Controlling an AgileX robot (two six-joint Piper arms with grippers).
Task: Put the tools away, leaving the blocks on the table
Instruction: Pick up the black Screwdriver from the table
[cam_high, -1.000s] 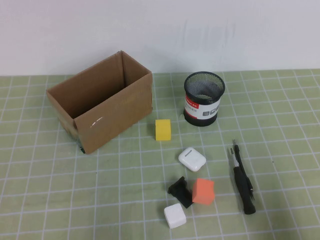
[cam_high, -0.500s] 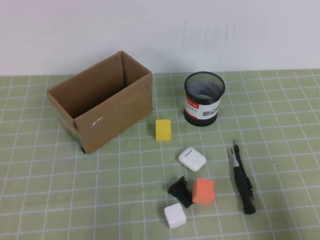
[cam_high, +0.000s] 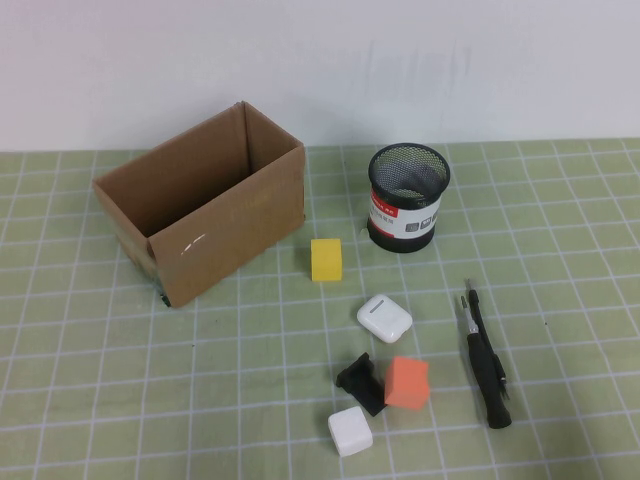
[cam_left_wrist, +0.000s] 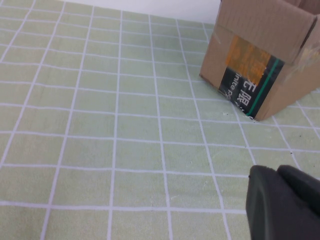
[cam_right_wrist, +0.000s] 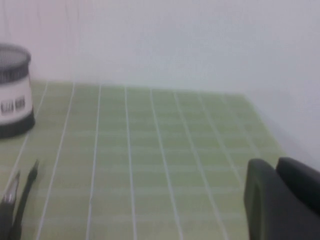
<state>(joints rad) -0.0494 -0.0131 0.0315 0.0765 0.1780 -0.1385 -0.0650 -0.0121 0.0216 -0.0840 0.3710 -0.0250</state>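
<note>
Two black tools (cam_high: 485, 362) lie side by side on the table (cam_high: 100, 380) at the right front, metal tips pointing away; their tips also show in the right wrist view (cam_right_wrist: 20, 195). The yellow block (cam_high: 326, 259) sits mid-table. The orange block (cam_high: 406, 382) and the white block (cam_high: 350, 431) sit near the front. Neither arm shows in the high view. My left gripper (cam_left_wrist: 277, 170) hovers over bare mat near the cardboard box (cam_left_wrist: 260, 60), fingers together and empty. My right gripper (cam_right_wrist: 275, 162) hovers over the mat to the right of the tools, fingers together and empty.
An open cardboard box (cam_high: 205, 200) stands at the back left. A black mesh pen cup (cam_high: 407, 196) stands at the back middle, also in the right wrist view (cam_right_wrist: 12, 90). A white rounded case (cam_high: 384, 318) and a chunky black piece (cam_high: 360, 383) lie among the blocks.
</note>
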